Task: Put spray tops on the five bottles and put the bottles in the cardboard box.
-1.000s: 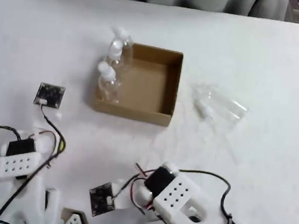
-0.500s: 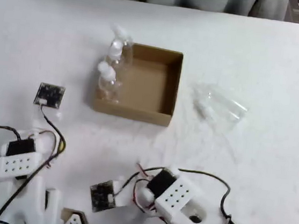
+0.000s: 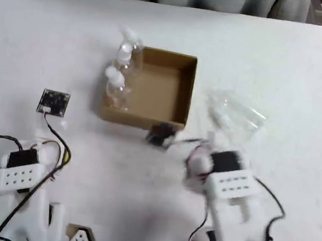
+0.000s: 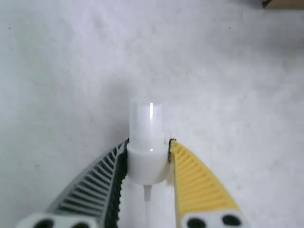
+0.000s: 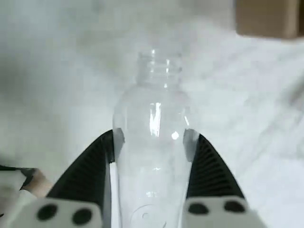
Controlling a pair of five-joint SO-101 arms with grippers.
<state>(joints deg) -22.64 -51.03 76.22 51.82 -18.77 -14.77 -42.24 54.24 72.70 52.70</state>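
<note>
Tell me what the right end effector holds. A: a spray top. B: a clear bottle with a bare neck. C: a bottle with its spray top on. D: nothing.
B: in the right wrist view the right end effector grips a clear bottle whose threaded neck is bare.

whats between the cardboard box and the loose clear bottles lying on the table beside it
Nothing. In the high view, the stretch of white table between the cardboard box and the loose clear bottles is bare.

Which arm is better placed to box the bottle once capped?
Right, likely: the right gripper is shut on the uncapped bottle, with the cardboard box close ahead; the left gripper holds the spray top.
</note>
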